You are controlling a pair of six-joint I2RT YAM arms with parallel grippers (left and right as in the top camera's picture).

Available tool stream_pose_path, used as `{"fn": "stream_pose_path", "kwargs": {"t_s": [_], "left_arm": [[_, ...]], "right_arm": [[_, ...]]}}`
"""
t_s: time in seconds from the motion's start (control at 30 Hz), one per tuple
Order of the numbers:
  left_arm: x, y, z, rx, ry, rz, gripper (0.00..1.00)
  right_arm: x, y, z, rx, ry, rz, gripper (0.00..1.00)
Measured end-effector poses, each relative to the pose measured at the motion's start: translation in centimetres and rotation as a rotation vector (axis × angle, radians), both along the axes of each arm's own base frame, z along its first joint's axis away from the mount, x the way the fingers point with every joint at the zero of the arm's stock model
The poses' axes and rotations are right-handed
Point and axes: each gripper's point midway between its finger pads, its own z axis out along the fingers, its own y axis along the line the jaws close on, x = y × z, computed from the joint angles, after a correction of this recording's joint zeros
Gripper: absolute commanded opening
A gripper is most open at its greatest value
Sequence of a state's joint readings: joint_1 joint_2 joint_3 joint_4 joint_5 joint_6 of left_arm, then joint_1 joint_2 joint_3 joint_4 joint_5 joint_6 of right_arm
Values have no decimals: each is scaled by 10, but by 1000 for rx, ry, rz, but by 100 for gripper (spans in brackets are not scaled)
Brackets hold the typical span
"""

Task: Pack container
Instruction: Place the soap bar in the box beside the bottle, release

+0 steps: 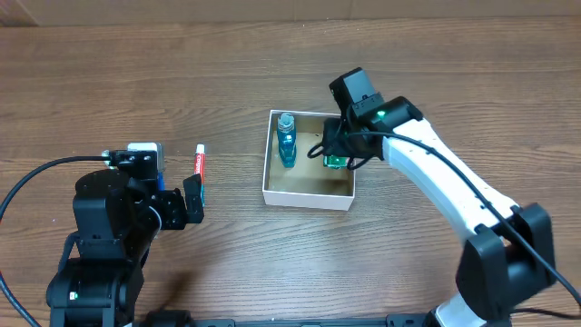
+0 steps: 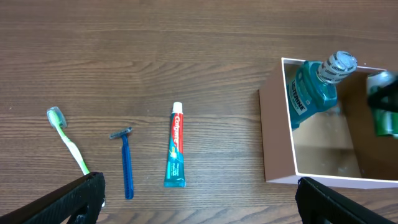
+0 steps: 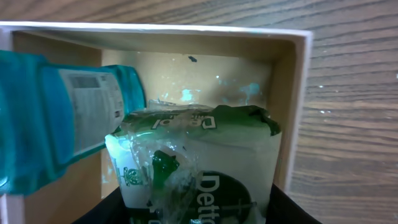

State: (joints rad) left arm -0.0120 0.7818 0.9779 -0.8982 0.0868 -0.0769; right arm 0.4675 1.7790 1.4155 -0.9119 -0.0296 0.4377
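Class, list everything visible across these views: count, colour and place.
container: one, white outside, brown inside, mid-table
mouthwash bottle: one, blue-green, inside container
soap pack: one, green-white, in right hand, container's right half
toothpaste tube: one, white-red, table, left of container
razor: one, blue, left of toothpaste tube
toothbrush: one, green-white, left of razor
table: one, brown wood, underneath
left hand: one, black, open, above toiletries
right hand: one, black, shut on soap pack

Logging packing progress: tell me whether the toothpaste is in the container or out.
Out. The toothpaste lies on the table, apart from the container, beside the razor.
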Motion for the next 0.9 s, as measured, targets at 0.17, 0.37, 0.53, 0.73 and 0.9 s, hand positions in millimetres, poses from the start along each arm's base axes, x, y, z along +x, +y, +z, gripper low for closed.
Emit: {"fn": "stream_pose_path", "kwargs": {"t_s": [0.17, 0.37, 0.53, 0.73, 0.9], "left_arm": [[-1, 0, -1, 0, 4, 0, 100], [-2, 0, -2, 0, 12, 0, 100], [-2, 0, -3, 0, 15, 0, 100], [-2, 0, -3, 0, 15, 0, 100], [-2, 0, -3, 0, 16, 0, 100]], "right_arm": [[5, 4, -18, 0, 23, 3, 4], [12, 9, -29, 6, 21, 3, 32], [12, 9, -30, 5, 23, 4, 56], [12, 10, -30, 8, 24, 2, 63], [8, 8, -21, -11, 41, 1, 64]]}}
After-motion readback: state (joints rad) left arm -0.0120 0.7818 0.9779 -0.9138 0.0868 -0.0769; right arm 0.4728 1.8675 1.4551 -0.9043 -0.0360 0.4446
